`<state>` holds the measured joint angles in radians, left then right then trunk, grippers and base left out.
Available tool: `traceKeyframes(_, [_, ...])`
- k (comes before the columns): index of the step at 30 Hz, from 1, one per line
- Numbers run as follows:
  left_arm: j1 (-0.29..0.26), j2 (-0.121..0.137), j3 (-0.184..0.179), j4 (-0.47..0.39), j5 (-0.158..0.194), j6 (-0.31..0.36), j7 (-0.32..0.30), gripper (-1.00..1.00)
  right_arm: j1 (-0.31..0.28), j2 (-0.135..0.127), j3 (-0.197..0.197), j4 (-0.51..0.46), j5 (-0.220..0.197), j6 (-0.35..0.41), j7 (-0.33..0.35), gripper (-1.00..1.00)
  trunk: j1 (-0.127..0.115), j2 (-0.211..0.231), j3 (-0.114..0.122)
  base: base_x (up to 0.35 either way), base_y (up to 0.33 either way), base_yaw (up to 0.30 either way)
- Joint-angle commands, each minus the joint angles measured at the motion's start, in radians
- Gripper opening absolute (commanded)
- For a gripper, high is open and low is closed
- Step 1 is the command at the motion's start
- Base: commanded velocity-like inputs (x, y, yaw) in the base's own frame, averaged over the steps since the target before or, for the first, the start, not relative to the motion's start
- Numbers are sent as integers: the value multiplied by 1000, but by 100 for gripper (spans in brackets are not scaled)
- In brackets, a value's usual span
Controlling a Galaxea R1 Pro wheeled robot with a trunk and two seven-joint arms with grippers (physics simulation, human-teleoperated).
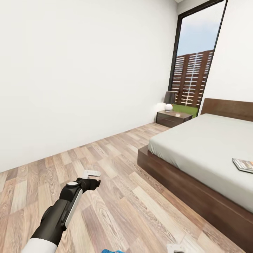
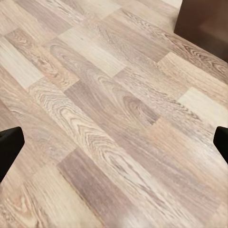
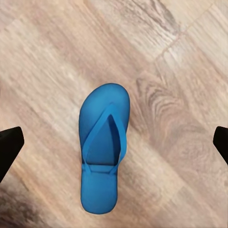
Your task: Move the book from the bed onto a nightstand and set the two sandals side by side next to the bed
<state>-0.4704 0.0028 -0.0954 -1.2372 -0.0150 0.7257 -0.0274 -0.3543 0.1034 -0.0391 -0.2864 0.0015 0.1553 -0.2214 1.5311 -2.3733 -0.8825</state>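
One blue sandal [image 3: 104,152] lies flat on the wood floor, straight below my right gripper [image 3: 114,142], which hangs open above it with its dark fingertips [image 3: 9,147] wide of the sandal on both sides. A sliver of the other sandal [image 1: 111,251] peeks in at the head view's lower edge. The book [image 1: 243,164] rests on the grey mattress of the bed [image 1: 196,147] near its right side. A dark nightstand [image 1: 173,118] stands by the headboard under the window. My left gripper [image 1: 96,178] is open over bare floor, left of the bed.
A grey lamp [image 1: 169,101] sits on the nightstand. The bed's dark wooden frame [image 1: 182,182] runs diagonally on the right, and its corner [image 2: 204,23] appears in the left wrist view. White wall on the left, with wide plank floor between it and the bed.
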Motion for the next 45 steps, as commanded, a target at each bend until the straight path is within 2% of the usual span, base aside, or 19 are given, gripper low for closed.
traceKeyframes(1, [-1, 0, 0, -1, -2, 5, -3, 100, 0, 2, -3, -2, 0, 6, -2, 100, 4, -8, -4, 0, 0, 0])
traceKeyframes(13, [-1, 1, 0, -2, -2, 5, -3, 100, 0, 13, -1, 2, 1, 5, 1, 100, 50, -92, -42, 0, 0, 0])
traceKeyframes(18, [-1, 1, -1, -2, -2, 5, -3, 100, 0, 14, 16, 2, 2, 6, 2, 100, 69, -127, -58, 0, 0, 0])
traceKeyframes(28, [-1, 0, -1, -1, -3, 1, -3, 100, 0, 12, 33, 1, 0, 6, 2, 100, 73, -129, -96, 0, 0, 0])
traceKeyframes(45, [-1, 0, -3, -1, -2, -19, -3, 100, -21, 12, 37, 0, 0, 7, 3, 100, 81, -133, -162, 0, 0, 0])
